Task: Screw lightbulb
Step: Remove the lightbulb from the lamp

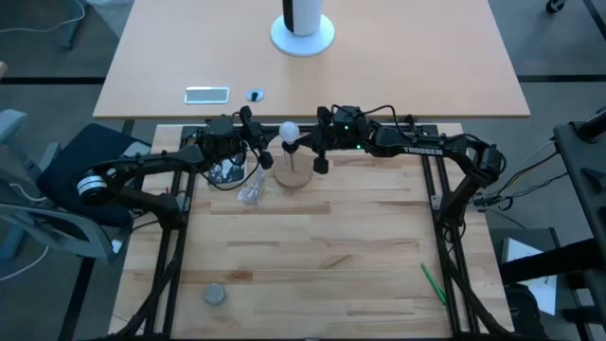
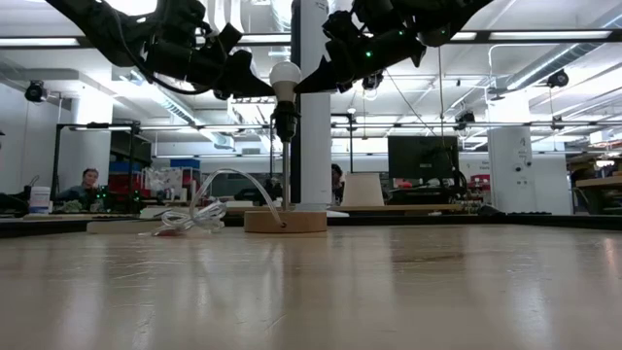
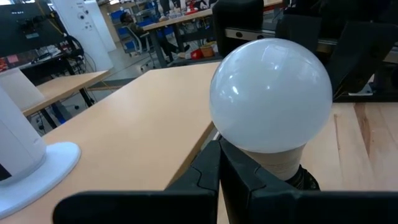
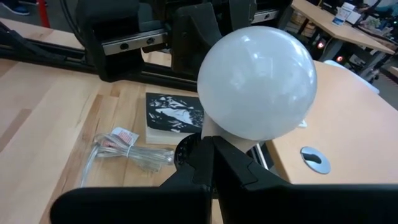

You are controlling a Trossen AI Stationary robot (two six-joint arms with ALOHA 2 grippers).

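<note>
Lightbulb (image 1: 288, 131) sits upright in socket on a thin post above round wooden base (image 1: 293, 176), right betw the two pincers. Left pincer (image 1: 266, 153) & right pincer (image 1: 315, 153) both w/ fingers together, tips just under the globe on opp sides. Clear coiled cable (image 1: 252, 191) on table (image 1: 312, 256) below left pincer

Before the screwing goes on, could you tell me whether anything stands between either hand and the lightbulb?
Nothing visible does. The lightbulb sits on top of the lamp stand, with the left hand and the right hand closed on either side, right at the base of the lightbulb.
</note>
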